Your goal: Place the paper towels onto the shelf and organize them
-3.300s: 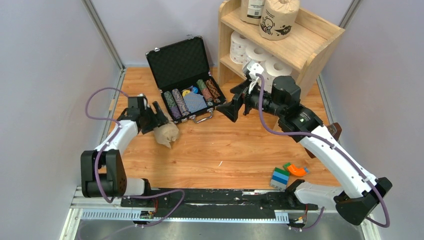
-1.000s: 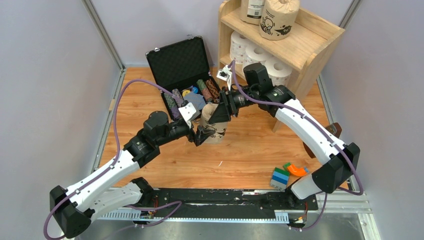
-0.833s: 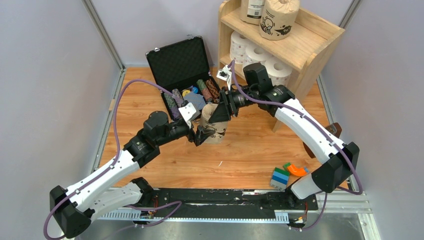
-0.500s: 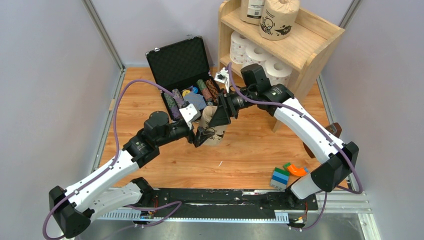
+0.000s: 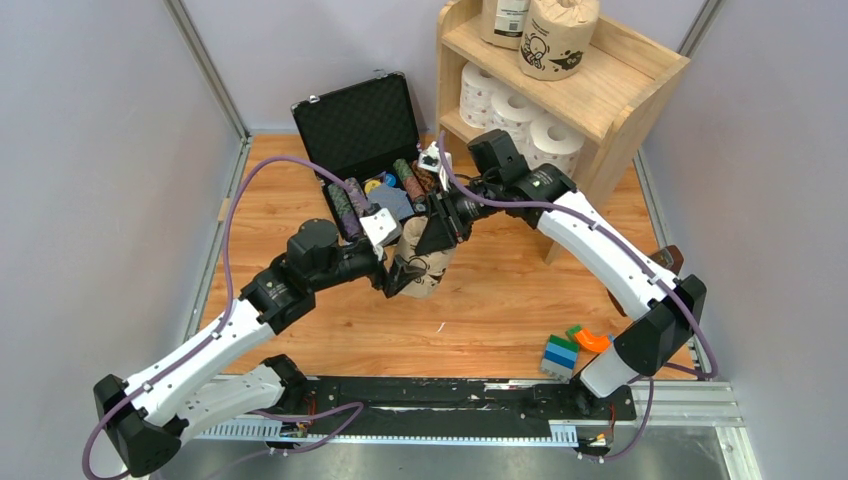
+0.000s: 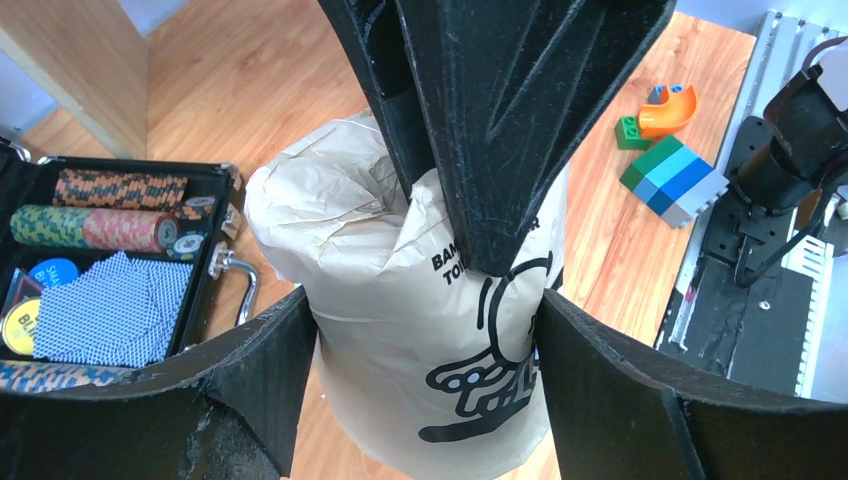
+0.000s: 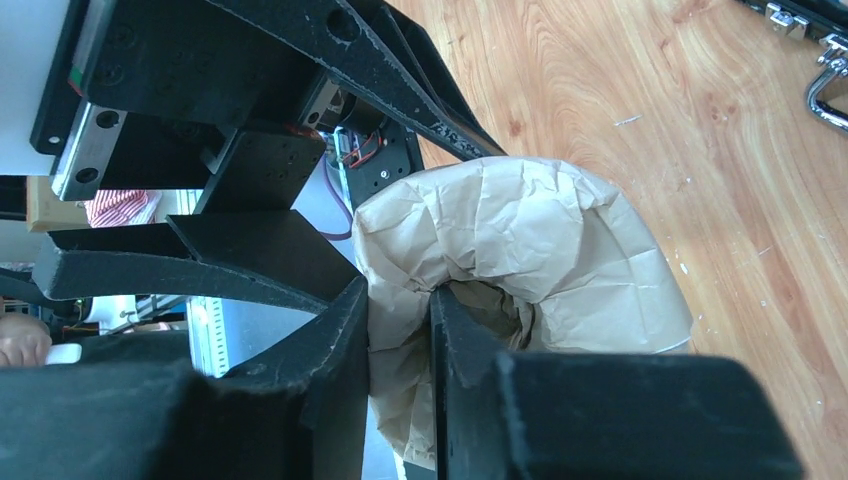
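A tan-wrapped toilet paper roll (image 5: 428, 266) with black cartoon print (image 6: 470, 370) hangs upright just above the wooden floor at mid-scene. My left gripper (image 5: 404, 274) (image 6: 428, 300) is shut on its sides, one finger pressed against each flank. From above, my right gripper (image 5: 436, 240) (image 7: 400, 300) is shut on the roll's crumpled top wall (image 7: 540, 250), one finger down in the core and one outside. The shelf (image 5: 628, 78) stands at the back right. Two tan rolls (image 5: 557, 35) sit on its top and three white rolls (image 5: 515, 105) on the inner board.
An open black case (image 5: 362, 120) of poker chips and cards (image 6: 110, 310) lies just behind the roll, its handle (image 6: 238, 285) close by. Toy bricks (image 5: 561, 355) (image 6: 672, 172) and an orange piece (image 5: 594, 340) lie near the front right. A brown object (image 5: 668, 262) sits at the right wall.
My left arm brought the tan roll from the far left to the middle. In the last second my right gripper's jaws shut on the roll's top wall, and both grippers shifted slightly.
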You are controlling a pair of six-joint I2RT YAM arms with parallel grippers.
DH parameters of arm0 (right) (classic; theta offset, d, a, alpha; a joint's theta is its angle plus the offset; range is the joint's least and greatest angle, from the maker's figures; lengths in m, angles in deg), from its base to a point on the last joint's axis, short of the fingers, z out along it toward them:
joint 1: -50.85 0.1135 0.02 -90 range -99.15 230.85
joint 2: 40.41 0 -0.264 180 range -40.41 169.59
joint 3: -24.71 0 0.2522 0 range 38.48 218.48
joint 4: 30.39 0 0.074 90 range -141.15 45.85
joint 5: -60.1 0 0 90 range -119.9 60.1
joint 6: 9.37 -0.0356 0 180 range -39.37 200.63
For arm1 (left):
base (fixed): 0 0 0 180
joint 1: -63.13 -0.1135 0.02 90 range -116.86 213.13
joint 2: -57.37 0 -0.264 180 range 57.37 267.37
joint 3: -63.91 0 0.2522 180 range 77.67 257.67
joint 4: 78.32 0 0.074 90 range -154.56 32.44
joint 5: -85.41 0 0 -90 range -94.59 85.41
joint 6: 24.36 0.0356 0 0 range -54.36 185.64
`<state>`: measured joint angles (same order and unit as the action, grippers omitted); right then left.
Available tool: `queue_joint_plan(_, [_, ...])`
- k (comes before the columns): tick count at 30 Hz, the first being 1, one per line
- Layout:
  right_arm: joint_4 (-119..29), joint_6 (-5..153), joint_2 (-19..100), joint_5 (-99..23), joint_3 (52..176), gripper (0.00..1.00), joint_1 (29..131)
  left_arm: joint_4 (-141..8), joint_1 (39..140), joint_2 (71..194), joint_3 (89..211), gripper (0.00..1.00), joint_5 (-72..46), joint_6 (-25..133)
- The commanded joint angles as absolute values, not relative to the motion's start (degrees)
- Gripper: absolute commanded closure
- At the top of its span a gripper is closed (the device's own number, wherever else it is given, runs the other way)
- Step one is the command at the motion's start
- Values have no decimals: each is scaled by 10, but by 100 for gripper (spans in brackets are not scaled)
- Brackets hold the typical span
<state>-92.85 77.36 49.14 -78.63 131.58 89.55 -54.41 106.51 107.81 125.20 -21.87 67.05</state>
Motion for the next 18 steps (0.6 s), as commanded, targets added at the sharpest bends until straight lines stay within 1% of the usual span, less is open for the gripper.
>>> queue_joint_plan(1, [-959,783,498,-791,1350,85,907,-579,1064,1060,1294,45,-205,684])
queue_joint_plan(2, [-963,784,497,-787,1356,90,907,-572,1064,1058,1296,43,-201,684])
queue_joint_plan(4, [-972,787,494,-765,1368,98,906,-562,1064,1052,1295,36,-181,686])
queue_joint_plan(5, [-979,788,493,-756,1375,100,906,-560,1064,1045,1294,29,-165,687])
queue_joint_plan(6, [-985,789,492,-745,1383,100,905,-555,1064,1040,1291,24,-154,688])
queue_joint_plan(7, [-993,790,491,-733,1393,100,906,-552,1064,1029,1289,13,-130,692])
queue_joint_plan(9, [-1012,793,490,-701,1414,100,906,-545,1064,1010,1283,2,-95,699])
queue_joint_plan(11, [-1031,796,488,-661,1437,100,906,-529,1064,991,1282,0,-59,707])
queue_joint_plan(18, [-1111,804,488,-502,1543,100,905,-454,1064,937,1292,0,96,724])
